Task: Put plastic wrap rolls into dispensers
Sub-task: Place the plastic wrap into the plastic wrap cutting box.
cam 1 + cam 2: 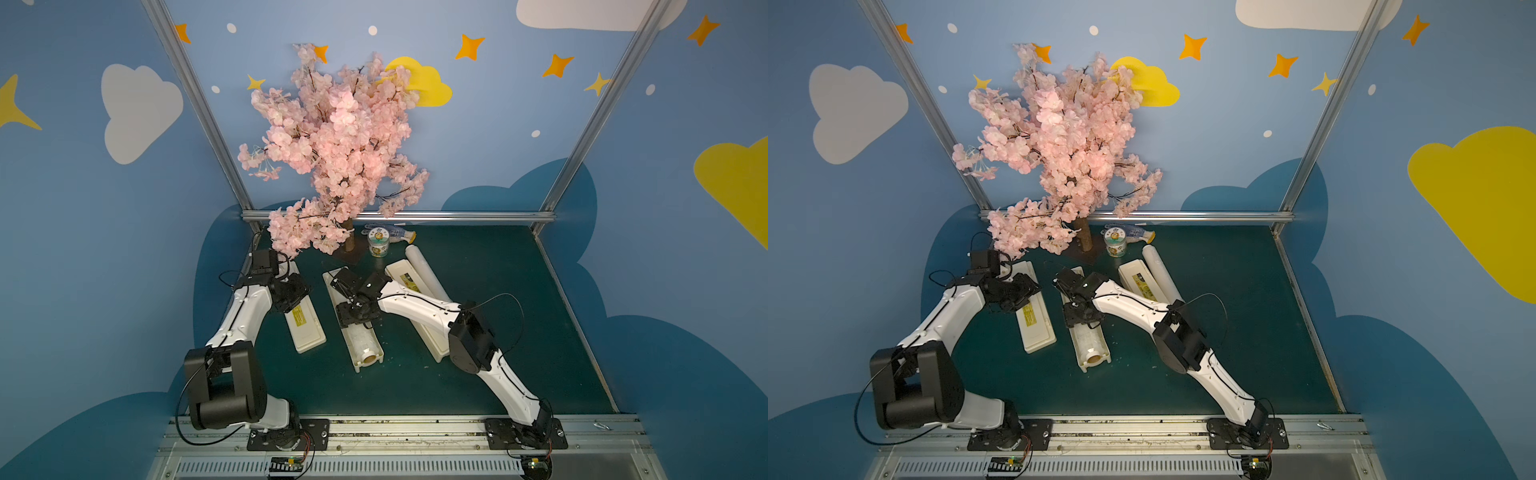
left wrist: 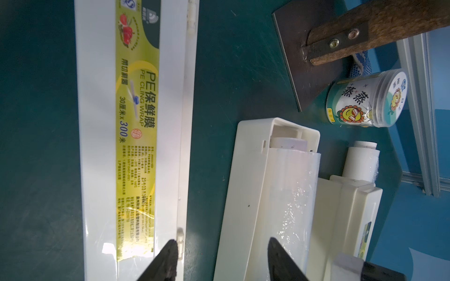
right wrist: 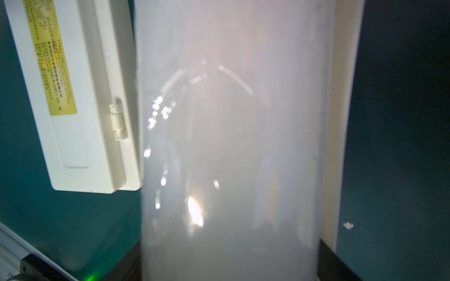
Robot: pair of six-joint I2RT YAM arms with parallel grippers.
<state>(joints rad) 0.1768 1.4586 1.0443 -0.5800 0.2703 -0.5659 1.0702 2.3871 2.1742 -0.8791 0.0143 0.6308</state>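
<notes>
One plastic wrap roll (image 2: 292, 194) lies in the open middle dispenser (image 2: 243, 194), under the right jaws; whether they clamp it cannot be told. The second roll (image 1: 422, 270) rests on the counter (image 1: 498, 332) just beside the closed dispenser (image 1: 395, 270). The left jaws stand apart and empty near the labelled lid (image 1: 307, 332).
</notes>
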